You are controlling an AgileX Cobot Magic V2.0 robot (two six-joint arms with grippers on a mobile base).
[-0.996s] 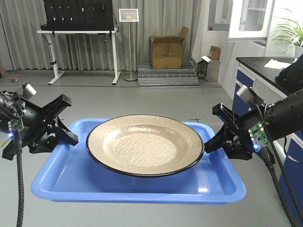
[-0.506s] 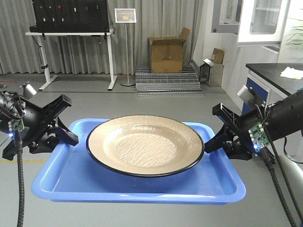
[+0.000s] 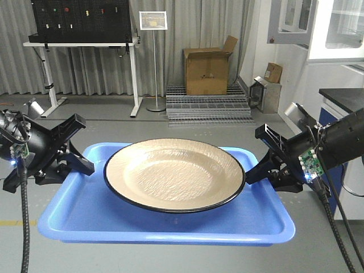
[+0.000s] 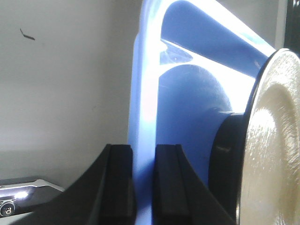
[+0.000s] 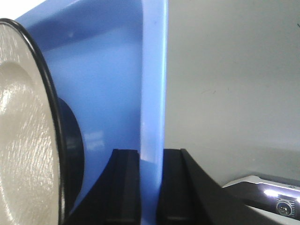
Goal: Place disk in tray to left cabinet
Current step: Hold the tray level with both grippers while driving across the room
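Note:
The tan disk (image 3: 173, 173) with its thin black rim lies in the blue tray (image 3: 79, 210), which is held up above the grey floor. My left gripper (image 3: 85, 165) is shut on the tray's left rim. My right gripper (image 3: 253, 173) is shut on its right rim. In the left wrist view the black fingers (image 4: 121, 183) pinch the tray rim (image 4: 143, 117), with the disk (image 4: 272, 140) just beyond. The right wrist view shows the same grip (image 5: 150, 187) on the tray rim (image 5: 153, 93), beside the disk (image 5: 23, 140). The left cabinet is out of view.
Ahead stand a white desk (image 3: 79, 42) carrying a black panel, a sign stand (image 3: 153, 23), a cardboard box (image 3: 207, 68) on metal grating steps (image 3: 207, 108), and a grey bin (image 3: 263, 94). A black-topped lab bench (image 3: 341, 96) lies at the right.
The whole background has grown larger in the front view, so the view has moved forward. The tray, disk and both grips look unchanged.

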